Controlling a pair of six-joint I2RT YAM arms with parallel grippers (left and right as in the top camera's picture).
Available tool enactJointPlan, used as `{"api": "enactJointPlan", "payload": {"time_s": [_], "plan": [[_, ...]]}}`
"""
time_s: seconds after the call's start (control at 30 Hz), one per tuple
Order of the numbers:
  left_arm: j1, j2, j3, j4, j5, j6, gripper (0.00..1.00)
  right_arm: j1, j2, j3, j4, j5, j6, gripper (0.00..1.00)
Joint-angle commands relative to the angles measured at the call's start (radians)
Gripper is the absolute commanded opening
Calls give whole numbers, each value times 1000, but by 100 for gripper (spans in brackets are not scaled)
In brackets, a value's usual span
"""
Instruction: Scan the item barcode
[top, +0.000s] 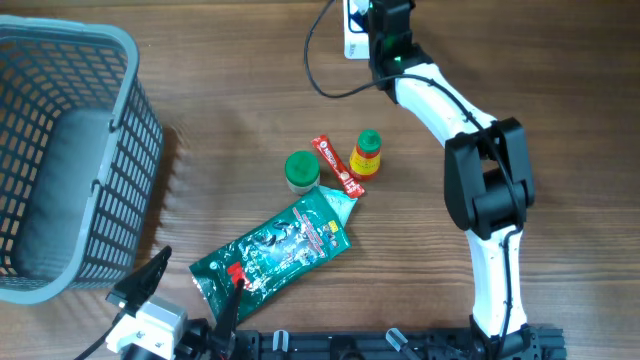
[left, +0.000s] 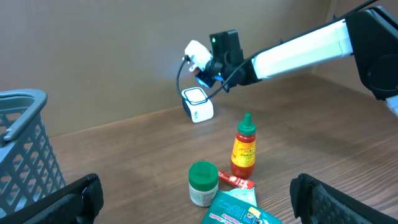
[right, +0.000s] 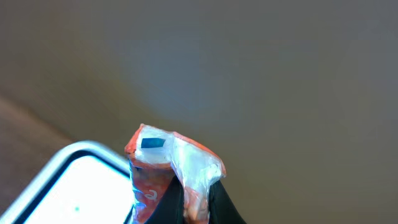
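Note:
My right gripper (right: 196, 208) is shut on the item, a small orange-and-white packet in clear wrap (right: 176, 160). It holds the packet just above the white scanner (right: 74, 186), which glows blue onto it. From the left wrist view, the packet (left: 195, 52) hangs over the scanner (left: 198, 104) at the table's far edge, gripped by the right gripper (left: 208, 67). Overhead, the right gripper (top: 378, 25) covers most of the scanner (top: 352, 44). No barcode is readable. My left gripper (top: 187, 295) stands wide open and empty near the front edge.
A grey basket (top: 60, 150) takes up the left side. Mid-table lie a green pouch (top: 275, 250), a green-lidded jar (top: 302, 171), a red sachet (top: 337, 165) and a red sauce bottle (top: 367, 155). A black cable (top: 318, 70) loops beside the scanner.

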Motion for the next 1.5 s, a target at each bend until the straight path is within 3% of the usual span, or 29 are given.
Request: {"api": "enactJointPlan", "payload": {"time_s": [0.0, 0.23, 0.33, 0.47, 0.57, 0.7, 0.8, 0.97, 1.0, 1.1, 1.3, 1.47], "plan": [[-2, -7, -1, 2, 8, -10, 100, -12, -107, 38, -3, 200, 54, 4], [-2, -7, -1, 2, 8, -9, 100, -209, -222, 37, -242, 372, 78, 5], [-2, -7, -1, 2, 8, -9, 100, -346, -225, 37, -427, 386, 215, 4], [-2, -7, -1, 2, 8, -10, 100, -602, -224, 34, -771, 274, 589, 4], [-2, -7, -1, 2, 8, -9, 100, -737, -224, 32, -890, 162, 702, 4], [-2, -7, -1, 2, 8, -10, 100, -924, -224, 7, -975, 30, 709, 6], [-2, -7, -1, 2, 8, -9, 100, -1021, -224, -41, -990, -56, 735, 15], [-2, -7, -1, 2, 8, -9, 100, -1133, -224, -166, -973, -72, 805, 15], [-2, -7, -1, 2, 8, -9, 100, -1152, -227, -166, -987, -72, 843, 31], [-2, -7, -1, 2, 8, -9, 100, -1160, -249, -166, -1015, -72, 872, 100], [-2, -7, -1, 2, 8, -9, 100, -1107, -416, -166, -1126, -101, 1076, 100], [-2, -7, -1, 2, 8, -10, 100, -944, -613, -166, -1341, -326, 1304, 100]]}}
